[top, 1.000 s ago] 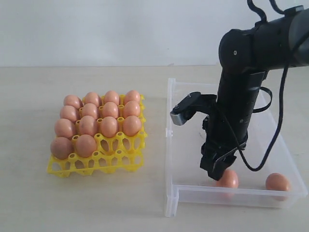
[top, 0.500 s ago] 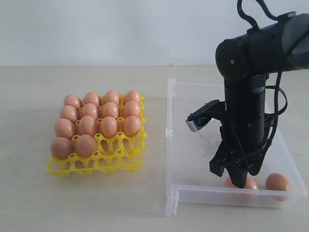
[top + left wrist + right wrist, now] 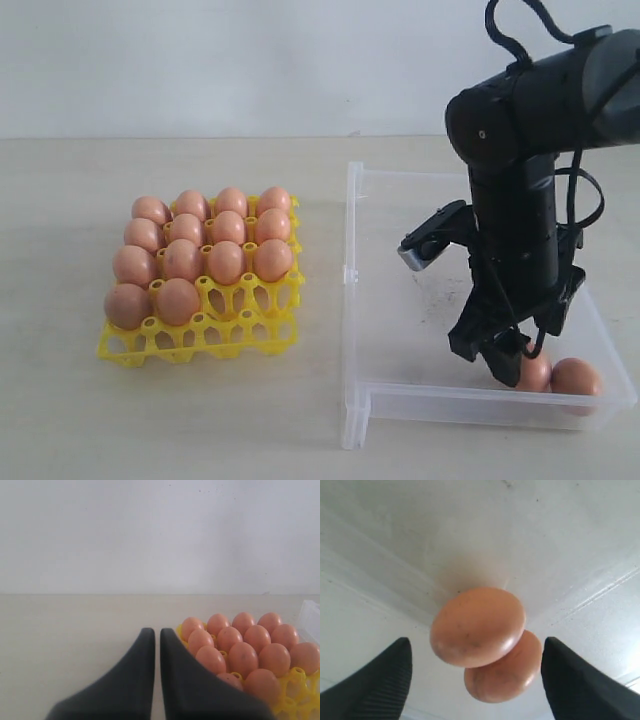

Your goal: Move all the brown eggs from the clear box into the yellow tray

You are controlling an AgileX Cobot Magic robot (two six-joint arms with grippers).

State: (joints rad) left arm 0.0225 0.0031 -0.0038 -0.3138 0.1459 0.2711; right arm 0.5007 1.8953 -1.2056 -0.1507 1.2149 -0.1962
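The yellow tray (image 3: pixel 200 335) stands on the left and holds several brown eggs (image 3: pixel 226 262); its front row shows bare cups. Two more brown eggs (image 3: pixel 537 374) (image 3: pixel 576 377) lie side by side in the front right corner of the clear box (image 3: pixel 352 270). My right gripper (image 3: pixel 500 362) hangs open just over the left one of that pair. In the right wrist view both eggs (image 3: pixel 477 625) (image 3: pixel 507 672) lie between its spread fingers (image 3: pixel 385 680), untouched. My left gripper (image 3: pixel 154 632) is shut and empty, well away from the tray's eggs (image 3: pixel 243 657).
The box's low front wall (image 3: pixel 480 405) runs just below the two eggs, and its right wall (image 3: pixel 610 350) is close to them. A bare tabletop (image 3: pixel 150 420) surrounds tray and box. A corner of the box (image 3: pixel 310 612) shows in the left wrist view.
My right gripper has shifted right along the box's front wall and opened wider. The egg under it now lies further right, next to the corner egg.
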